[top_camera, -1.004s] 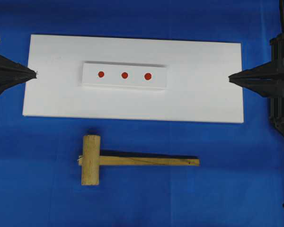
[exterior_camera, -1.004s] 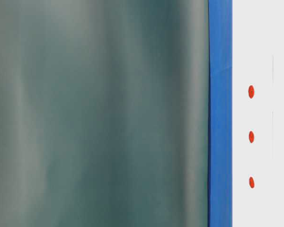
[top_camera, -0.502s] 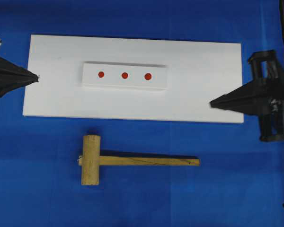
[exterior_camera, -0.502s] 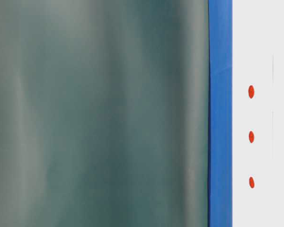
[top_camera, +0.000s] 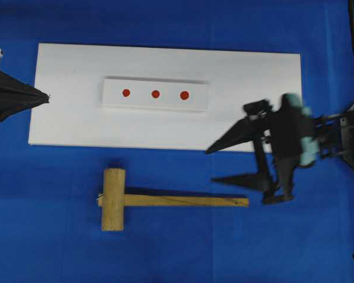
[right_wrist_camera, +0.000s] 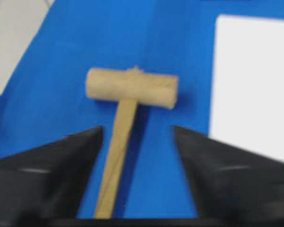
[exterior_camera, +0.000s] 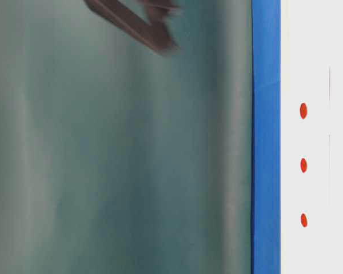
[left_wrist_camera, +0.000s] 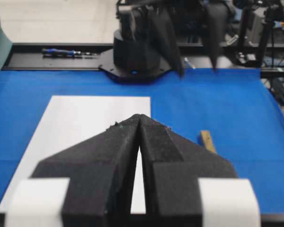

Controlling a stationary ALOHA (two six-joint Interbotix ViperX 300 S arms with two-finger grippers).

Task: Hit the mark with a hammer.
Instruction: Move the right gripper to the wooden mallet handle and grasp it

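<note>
Overhead: light wooden mallet (top_camera: 165, 200) lying near the tabletop's front edge, handle pointing right; middle red dot (top_camera: 156, 94) waiting on the white raised strip (top_camera: 155, 95). Right pincer (top_camera: 217, 165) standing apart beside the handle's end; best straddling it squarely. Left wrist: left pincer (left_wrist_camera: 139, 124) pressing together. Right wrist: only here is the handle showing between the jaws.

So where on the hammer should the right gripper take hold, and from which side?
Probably the free end of the handle. The hammer lies flat on the blue cloth, head to the left in the overhead view, handle pointing toward the right gripper. Coming from above, open jaws straddling the thin flat handle across its width, seems best; the head looks too thick.
</note>
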